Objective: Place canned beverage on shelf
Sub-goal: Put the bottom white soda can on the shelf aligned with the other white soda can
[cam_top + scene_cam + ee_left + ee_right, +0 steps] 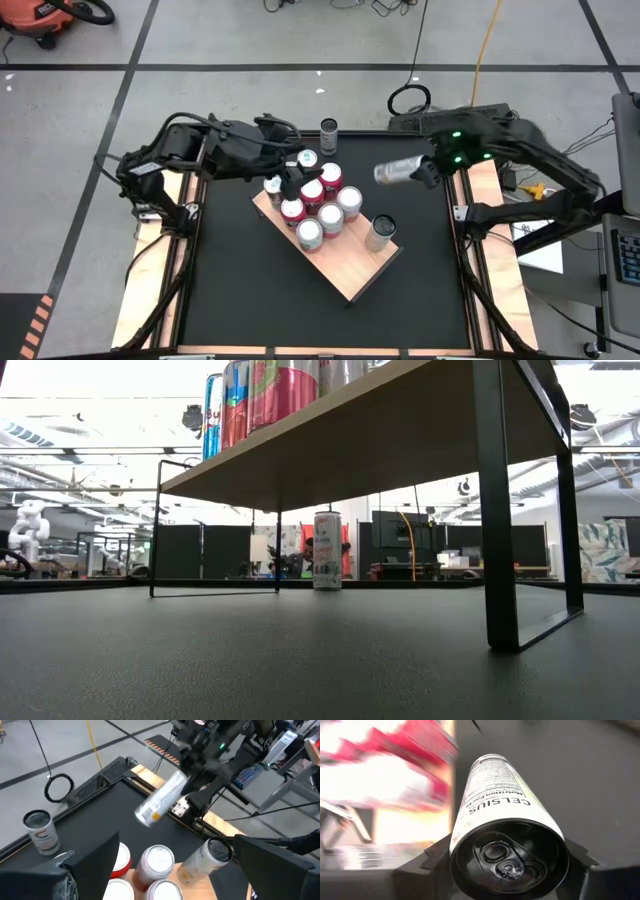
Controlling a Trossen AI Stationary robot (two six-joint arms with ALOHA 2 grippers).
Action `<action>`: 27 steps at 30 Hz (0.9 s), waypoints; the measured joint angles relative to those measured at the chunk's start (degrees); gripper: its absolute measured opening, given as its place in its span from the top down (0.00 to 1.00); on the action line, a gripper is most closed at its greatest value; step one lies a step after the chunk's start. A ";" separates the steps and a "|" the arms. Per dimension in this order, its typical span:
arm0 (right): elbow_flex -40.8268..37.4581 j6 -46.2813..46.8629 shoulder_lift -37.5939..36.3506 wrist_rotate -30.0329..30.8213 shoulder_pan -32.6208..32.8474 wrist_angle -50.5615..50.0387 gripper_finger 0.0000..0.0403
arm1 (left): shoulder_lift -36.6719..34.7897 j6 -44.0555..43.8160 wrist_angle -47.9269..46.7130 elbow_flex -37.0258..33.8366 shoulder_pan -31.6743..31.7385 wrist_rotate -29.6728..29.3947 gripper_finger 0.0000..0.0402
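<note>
The shelf (345, 262) is a pale wood slab on black metal legs, standing askew at mid-table; the low view shows it from below (400, 430). Several red-and-white cans (325, 195) and one silver can (381, 232) stand on it. My right gripper (422, 172) is shut on a silver Celsius can (397, 171), high above the table to the right of the shelf's far end. My left gripper (293, 180) hovers open over the cans at the shelf's far left end (157, 860), touching nothing. My right gripper pinches the can's round wall near its tab end (470, 845) between its two fingers (432, 862). The fingers come level from the table's right and lie along the can. The can is lifted clear, about level, with its bottom end (145, 817) toward the shelf.
Another can (329, 132) stands upright on the black table near its far edge; it also shows in the low view (327, 550) and the left wrist view (41, 832). The near right half of the shelf top (355, 275) is bare wood except for the silver can at its right edge. Wooden strips edge the table.
</note>
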 joint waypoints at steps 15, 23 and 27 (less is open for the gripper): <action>11.27 -10.76 -5.50 -4.39 3.37 16.26 0.44 | 2.49 -9.48 4.68 -0.04 -0.08 -8.08 0.02; 11.43 -21.16 -5.03 -9.92 5.44 26.74 0.44 | 2.49 -18.23 10.69 -0.02 0.70 -4.24 0.02; 11.43 -26.70 -4.43 -11.20 6.47 29.85 0.44 | 2.18 -19.56 14.41 -0.02 0.61 -3.68 0.02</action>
